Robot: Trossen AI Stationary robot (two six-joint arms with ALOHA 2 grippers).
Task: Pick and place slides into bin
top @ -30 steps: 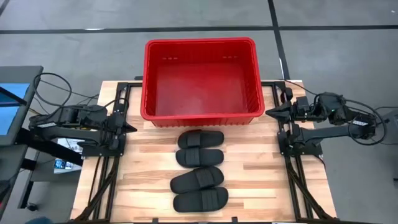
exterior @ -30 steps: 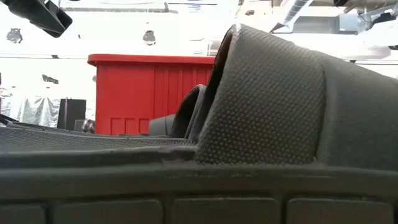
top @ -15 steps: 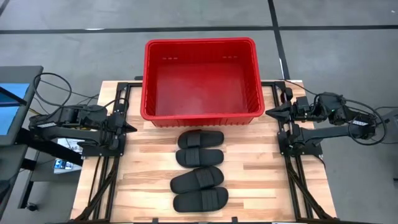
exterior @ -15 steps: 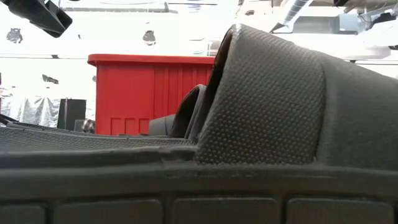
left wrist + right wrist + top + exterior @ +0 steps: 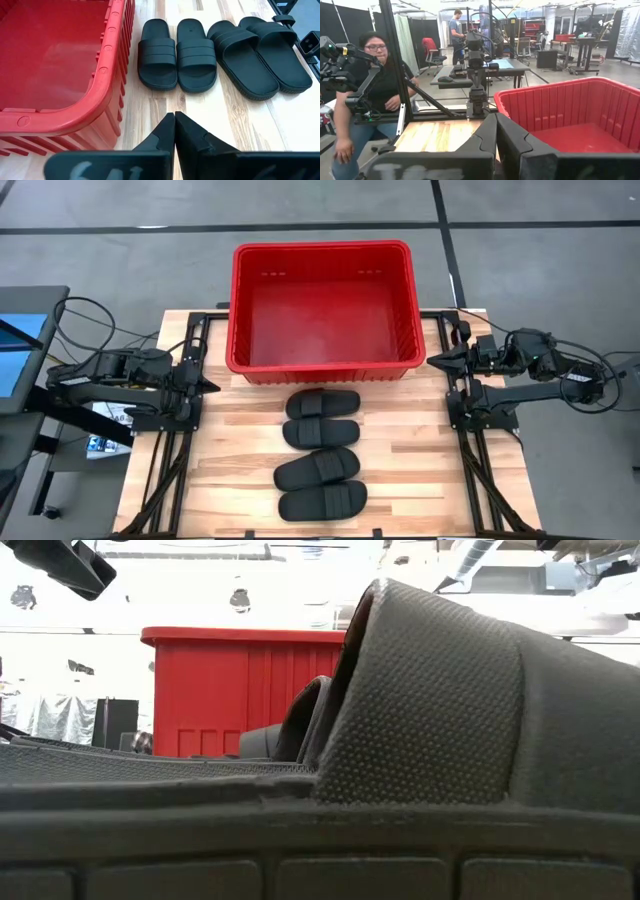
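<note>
**Q:** Seen from straight above, what lies on the worktop (image 5: 420,470)?

**A:** A pale wooden worktop carries a large red bin (image 5: 322,368) at its far edge, open side up, with only its bare red floor showing. Just in front of the bin, four black slides (image 5: 322,453) lie in a column down the middle, each turned crosswise. The nearest one to the bin lies close to its front wall without touching it. The first two slides lie snug side by side; the other two are tilted a little and also lie against each other.

**Q:** Where are the arms?

**A:** Each sits at its own side of the worktop, well apart from the slides. The left gripper (image 5: 207,386) points inward at the left edge, level with the bin's front wall. The right gripper (image 5: 436,361) points inward at the right edge, beside the bin's right wall.

**Q:** What are the jaws doing?

**A:** On both arms the jaws are clenched together with nothing between them; each wrist view shows the two dark fingers pressed tip to tip.

**Q:** Anything beyond the worktop?

**A:** A seated person (image 5: 367,95) in dark clothing shows in the right wrist view, past the far side.
</note>
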